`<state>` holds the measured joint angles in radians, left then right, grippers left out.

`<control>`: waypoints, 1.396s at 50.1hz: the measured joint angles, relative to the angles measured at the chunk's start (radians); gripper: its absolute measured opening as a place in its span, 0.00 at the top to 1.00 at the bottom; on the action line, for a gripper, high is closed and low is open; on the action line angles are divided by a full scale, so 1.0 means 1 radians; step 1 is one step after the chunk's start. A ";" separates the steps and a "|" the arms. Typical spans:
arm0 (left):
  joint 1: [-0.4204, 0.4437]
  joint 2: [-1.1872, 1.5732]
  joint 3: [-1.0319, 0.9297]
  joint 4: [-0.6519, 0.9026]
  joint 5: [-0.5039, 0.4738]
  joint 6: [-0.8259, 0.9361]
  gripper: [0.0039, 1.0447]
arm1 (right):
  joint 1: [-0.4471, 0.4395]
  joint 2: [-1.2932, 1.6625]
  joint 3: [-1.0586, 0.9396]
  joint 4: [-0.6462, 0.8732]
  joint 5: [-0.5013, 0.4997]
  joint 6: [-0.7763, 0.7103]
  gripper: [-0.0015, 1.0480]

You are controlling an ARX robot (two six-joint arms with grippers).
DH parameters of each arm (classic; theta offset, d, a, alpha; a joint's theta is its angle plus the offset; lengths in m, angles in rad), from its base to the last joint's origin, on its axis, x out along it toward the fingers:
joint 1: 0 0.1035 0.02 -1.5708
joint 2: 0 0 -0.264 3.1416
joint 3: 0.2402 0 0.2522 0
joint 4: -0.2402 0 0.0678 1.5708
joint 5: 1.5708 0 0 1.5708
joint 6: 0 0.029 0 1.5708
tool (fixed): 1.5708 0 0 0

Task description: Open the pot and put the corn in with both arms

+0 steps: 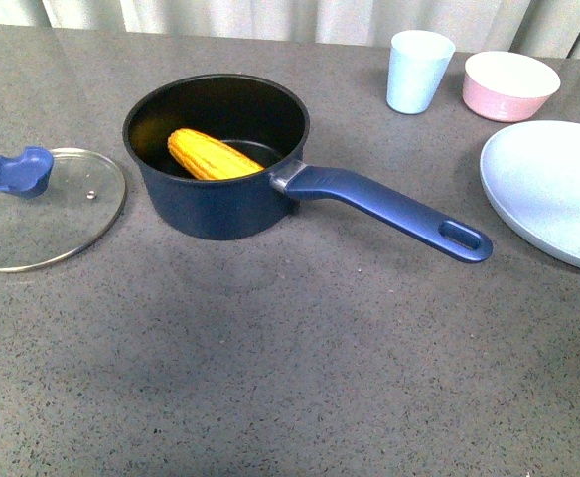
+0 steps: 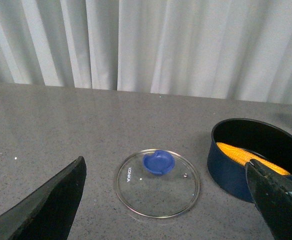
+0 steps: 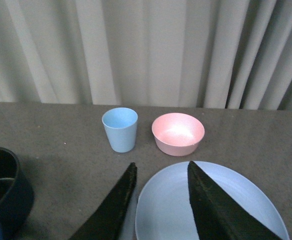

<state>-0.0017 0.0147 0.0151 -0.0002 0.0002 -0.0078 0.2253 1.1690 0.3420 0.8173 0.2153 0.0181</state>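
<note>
— Step? Looks finished: corn [image 1: 212, 155] lying inside the pot [image 1: 217, 189], lid [image 1: 44, 208] flat on the desk [image 1: 290, 358] just beside.
— Jaws? Both spread apart, holding nothing. Next: probably only pulling clear.

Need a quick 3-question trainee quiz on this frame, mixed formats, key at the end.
1. True or false: the corn lies inside the pot.
2. Where is the glass lid? A) on the pot B) flat on the table, on the robot's left of the pot C) on the plate
3. Fill in: the pink bowl stands beside the light blue ____.

Key: 1 true; 2 B; 3 cup. Both the left gripper and the right gripper are open and empty.
</note>
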 joint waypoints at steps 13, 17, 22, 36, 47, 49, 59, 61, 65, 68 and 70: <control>0.000 0.000 0.000 0.000 0.000 0.000 0.08 | -0.083 -0.177 -0.156 -0.021 -0.081 -0.015 0.98; 0.000 0.000 0.000 0.000 0.000 0.000 0.08 | -0.098 -0.214 -0.181 -0.035 -0.092 -0.015 0.98; 0.000 0.000 0.000 0.000 0.000 0.000 0.08 | -0.116 -0.270 -0.211 -0.061 -0.109 -0.015 0.98; 0.000 0.000 0.000 0.000 0.000 0.000 0.08 | -0.210 -0.422 -0.271 -0.154 -0.208 -0.015 0.98; 0.000 0.000 0.000 0.000 0.000 0.000 0.08 | -0.224 -0.541 -0.319 -0.208 -0.216 -0.015 0.98; 0.000 0.000 0.000 0.000 0.000 0.000 0.08 | -0.224 -0.570 -0.319 -0.231 -0.216 -0.015 0.98; 0.000 0.000 0.000 0.000 0.000 0.000 0.08 | -0.224 -0.698 -0.319 -0.352 -0.216 -0.015 0.98; 0.000 0.000 0.000 0.000 0.000 0.000 0.08 | -0.224 -0.725 -0.319 -0.378 -0.216 -0.015 0.98; 0.000 0.000 0.000 0.000 0.000 0.000 0.08 | -0.224 -0.766 -0.319 -0.415 -0.216 -0.015 0.98; 0.000 0.000 0.000 0.000 0.000 0.000 0.08 | -0.224 -0.788 -0.319 -0.438 -0.216 -0.015 0.98; 0.000 0.000 0.000 0.000 0.000 0.000 0.08 | -0.224 -0.806 -0.319 -0.455 -0.216 -0.015 0.98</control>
<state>-0.0017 0.0147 0.0151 -0.0002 0.0002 -0.0078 0.0013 0.3634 0.0227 0.3618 -0.0006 0.0029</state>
